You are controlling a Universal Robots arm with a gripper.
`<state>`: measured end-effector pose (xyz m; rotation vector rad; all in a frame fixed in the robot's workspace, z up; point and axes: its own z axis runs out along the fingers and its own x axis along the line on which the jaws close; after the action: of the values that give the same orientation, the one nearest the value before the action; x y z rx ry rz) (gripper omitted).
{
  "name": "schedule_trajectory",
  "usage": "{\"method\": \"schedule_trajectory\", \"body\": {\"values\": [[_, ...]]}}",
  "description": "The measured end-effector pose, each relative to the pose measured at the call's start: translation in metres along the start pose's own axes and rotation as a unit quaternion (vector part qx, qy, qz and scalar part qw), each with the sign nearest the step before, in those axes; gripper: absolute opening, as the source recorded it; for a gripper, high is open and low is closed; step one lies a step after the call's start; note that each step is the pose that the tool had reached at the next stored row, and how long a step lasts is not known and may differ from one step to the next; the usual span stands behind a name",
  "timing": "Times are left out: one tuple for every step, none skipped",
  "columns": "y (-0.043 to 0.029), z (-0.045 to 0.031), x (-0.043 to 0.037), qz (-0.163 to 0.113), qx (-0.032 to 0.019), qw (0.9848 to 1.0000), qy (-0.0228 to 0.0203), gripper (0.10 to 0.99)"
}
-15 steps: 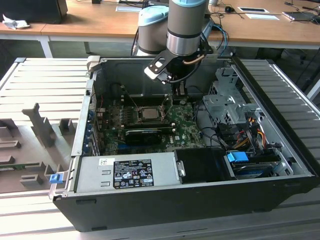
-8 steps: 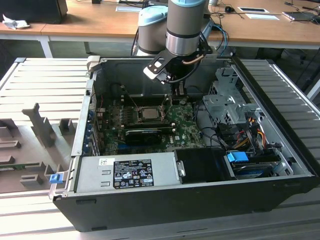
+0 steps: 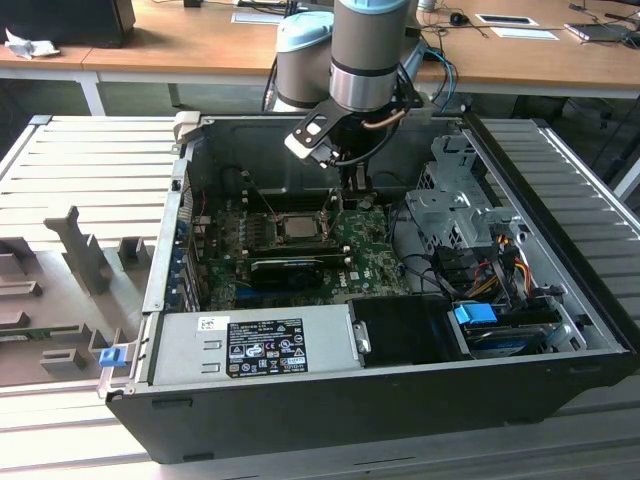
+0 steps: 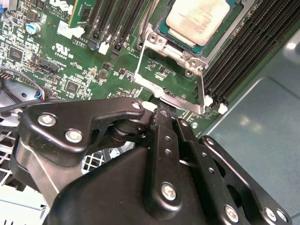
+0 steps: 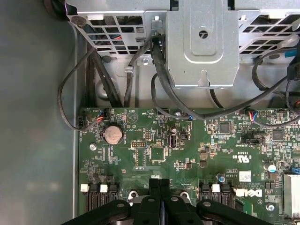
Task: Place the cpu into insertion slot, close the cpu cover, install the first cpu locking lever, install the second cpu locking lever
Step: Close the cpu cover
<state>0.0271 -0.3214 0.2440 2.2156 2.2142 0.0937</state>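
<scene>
The cpu (image 4: 199,18), its pale metal face up, lies in the black insertion slot (image 4: 161,28) on the green motherboard (image 4: 56,56); in the exterior view the cpu (image 3: 298,225) sits mid-board. The cpu cover (image 4: 161,96), a silvery frame with a large window, is swung off the chip at the socket's edge nearest my gripper. A thin metal lever (image 4: 202,89) stands beside the cover. My gripper (image 4: 161,114) (image 3: 352,190) (image 5: 159,183) is shut with nothing between its fingers, its tips right at the cover's edge; I cannot tell whether they touch.
Long black memory slots (image 4: 248,51) flank the socket. A green memory module stands in a slot beside the socket. The grey power supply (image 3: 250,345), a metal drive cage (image 3: 455,205) with cables (image 5: 159,79), and the case walls (image 4: 262,136) hem in the board.
</scene>
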Motion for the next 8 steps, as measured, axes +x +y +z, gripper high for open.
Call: {"method": "schedule_trajectory", "body": {"values": [[-0.0002,0.0000,0.0000,0.000,0.0000,1.0000,0.0000,0.106],[-0.0002,0.0000,0.0000,0.000,0.0000,1.0000,0.0000,0.106],[-0.0004,0.0000,0.0000,0.000,0.0000,1.0000,0.0000,0.106],[-0.0006,0.0000,0.0000,0.000,0.0000,1.0000,0.0000,0.106],[-0.0009,0.0000,0.0000,0.000,0.0000,1.0000,0.0000,0.106],[-0.0009,0.0000,0.0000,0.000,0.0000,1.0000,0.0000,0.106],[-0.0010,0.0000,0.0000,0.000,0.0000,1.0000,0.0000,0.106],[-0.0013,-0.0001,0.0000,0.000,0.0000,1.0000,0.0000,0.106]]}}
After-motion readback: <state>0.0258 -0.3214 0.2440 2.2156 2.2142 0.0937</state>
